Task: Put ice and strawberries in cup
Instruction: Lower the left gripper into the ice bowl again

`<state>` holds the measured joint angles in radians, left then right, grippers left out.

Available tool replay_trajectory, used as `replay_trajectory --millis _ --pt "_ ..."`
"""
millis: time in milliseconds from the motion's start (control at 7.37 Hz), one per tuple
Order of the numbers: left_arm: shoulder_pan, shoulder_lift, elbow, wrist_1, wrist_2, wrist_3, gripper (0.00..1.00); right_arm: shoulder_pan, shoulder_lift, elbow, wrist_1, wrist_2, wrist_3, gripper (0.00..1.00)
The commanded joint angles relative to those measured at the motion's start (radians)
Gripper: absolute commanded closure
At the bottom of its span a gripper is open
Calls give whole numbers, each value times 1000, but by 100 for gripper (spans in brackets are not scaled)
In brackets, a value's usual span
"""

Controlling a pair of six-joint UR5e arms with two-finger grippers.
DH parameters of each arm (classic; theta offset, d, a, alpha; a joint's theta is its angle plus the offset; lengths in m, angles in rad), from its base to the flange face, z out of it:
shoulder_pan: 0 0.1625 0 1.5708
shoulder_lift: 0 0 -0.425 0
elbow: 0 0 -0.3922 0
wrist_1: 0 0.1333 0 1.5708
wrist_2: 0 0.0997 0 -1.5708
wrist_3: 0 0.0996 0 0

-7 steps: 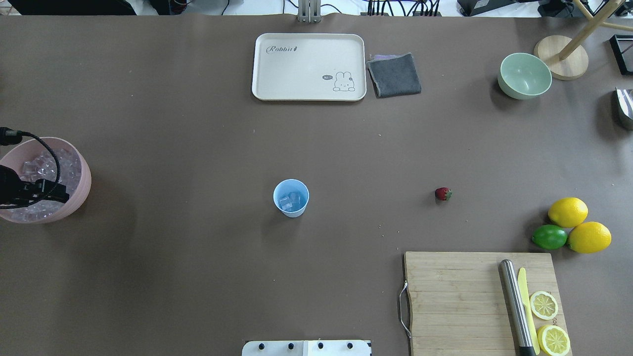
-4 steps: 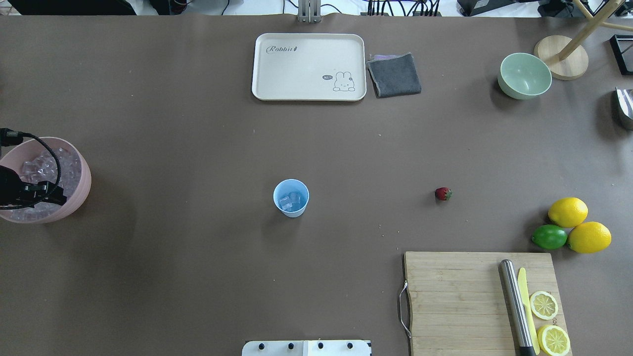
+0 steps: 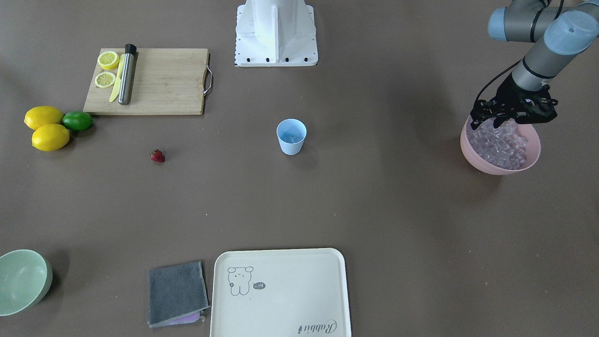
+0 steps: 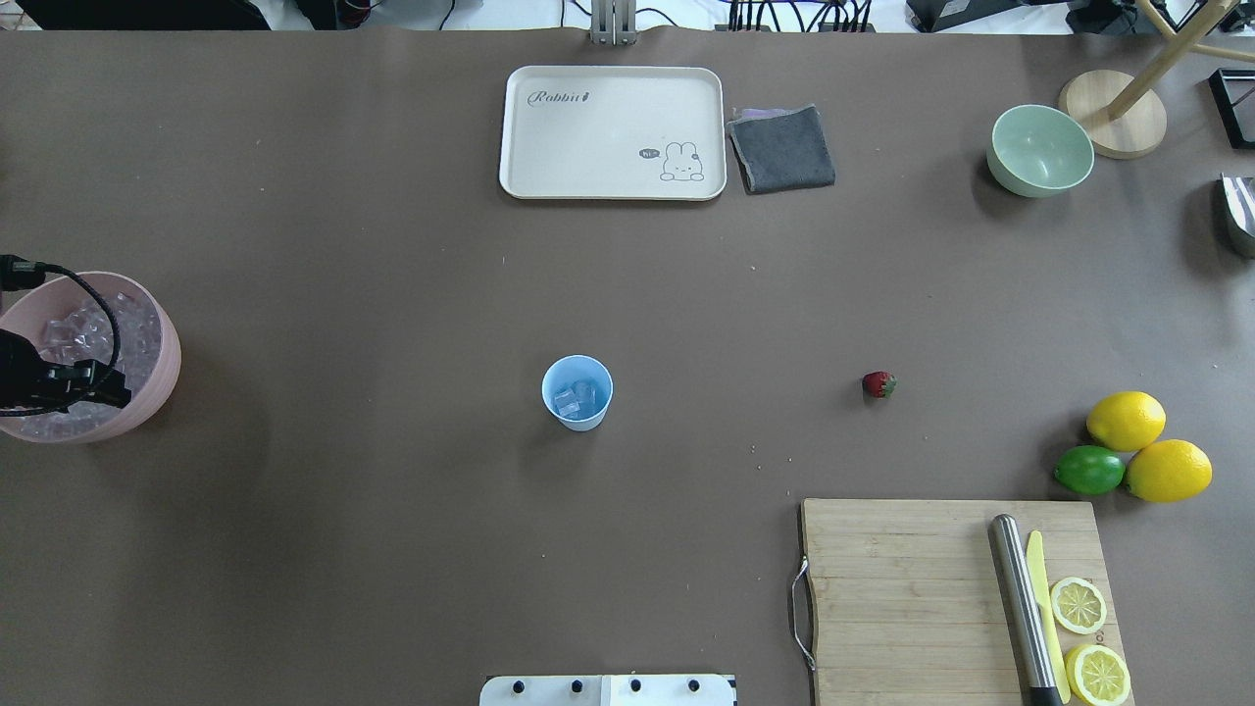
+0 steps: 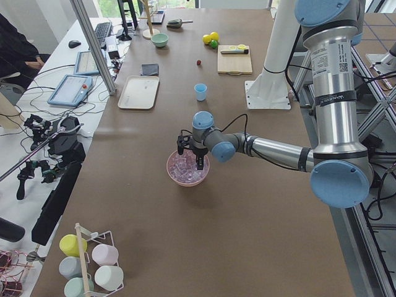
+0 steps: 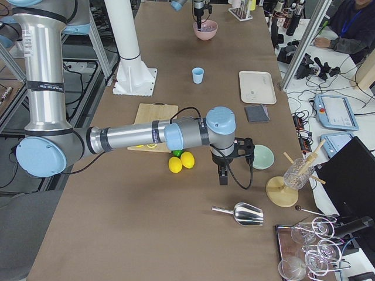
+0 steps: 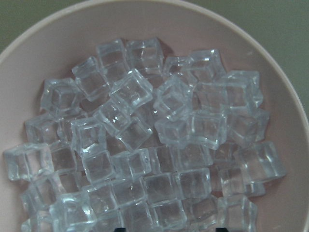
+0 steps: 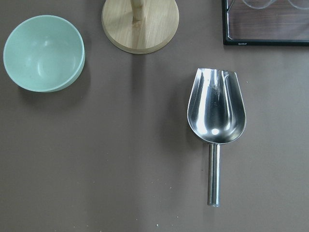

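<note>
The light blue cup (image 4: 577,392) stands upright mid-table with a few ice cubes (image 4: 575,398) inside. The red strawberry (image 4: 878,384) lies alone on the table to the cup's right, also seen in the front view (image 3: 157,156). The pink bowl (image 4: 169,365) at the far left is heaped with ice (image 7: 154,145). My left gripper (image 3: 511,118) hangs open just above that heap, its tips barely showing at the lower edge of the left wrist view. My right gripper (image 6: 222,174) hovers near the metal scoop; I cannot tell whether it is open or shut.
A cream tray (image 4: 613,132), grey cloth (image 4: 781,147) and pale green bowl (image 4: 1041,150) sit at the far side. Two lemons (image 4: 1126,420), a lime (image 4: 1088,470) and a cutting board (image 4: 902,588) with knife and lemon slices are at near right. A metal scoop (image 8: 216,106) lies under the right wrist.
My left gripper has stayed in place over the pink bowl. Cup, strawberry and everything else stay put.
</note>
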<state>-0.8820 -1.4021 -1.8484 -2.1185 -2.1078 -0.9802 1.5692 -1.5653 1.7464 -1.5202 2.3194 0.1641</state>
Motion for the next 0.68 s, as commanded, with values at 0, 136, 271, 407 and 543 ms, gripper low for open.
replay_trajectory --millis 0,136,271,407,543 --pt "2 0 2 0 -1 0 30 0 -1 1 -1 -2 0 0" --pt "9 2 2 2 0 -1 30 0 2 1 -1 -2 0 0" --pt "11 0 2 2 0 -2 30 0 4 1 -1 -12 0 0" --pt "11 0 2 2 0 -2 38 0 2 1 -1 -14 2 0" --pt "11 0 2 2 0 -2 59 0 2 1 -1 -14 2 0"
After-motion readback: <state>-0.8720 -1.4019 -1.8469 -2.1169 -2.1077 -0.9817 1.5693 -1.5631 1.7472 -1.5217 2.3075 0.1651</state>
